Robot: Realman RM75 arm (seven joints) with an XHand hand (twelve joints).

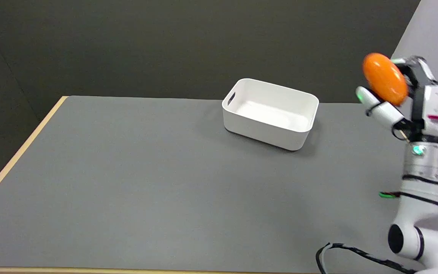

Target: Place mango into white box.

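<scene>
Item 1. Right hand (401, 95): black-and-white, many-fingered, carried on a white arm (420, 205) that rises from the lower right of the view. The hand is held upright in the air, well above the worktop, and is closed around item 2. One white finger (378, 106) is seen curving beneath the fruit; further fingers are seen behind and above it.

Item 2. Smooth, oval, orange mango (384, 79): gripped in the right hand, on the side of the hand that faces away from the arm's wrist. It is lifted clear of the worktop and is touched by nothing other than the hand. Its long axis is tilted, the upper end leaning away from the palm.

Item 3. White, rectangular, open-topped plastic box with rounded corners (242, 118): set on the worktop, below the hand and well apart from it, on the side toward which the held fruit faces. A slot handle is seen in its end wall farthest from the hand. Nothing is seen inside it.

Item 4. Grey worktop with a pale wooden edge (127, 182): spread beneath the hand and beyond the box.

Item 5. Black cable (352, 252): laid on the worktop below the hand, near the base of the arm.

Item 6. Dark wall (165, 42): behind the worktop, beyond the box.
</scene>
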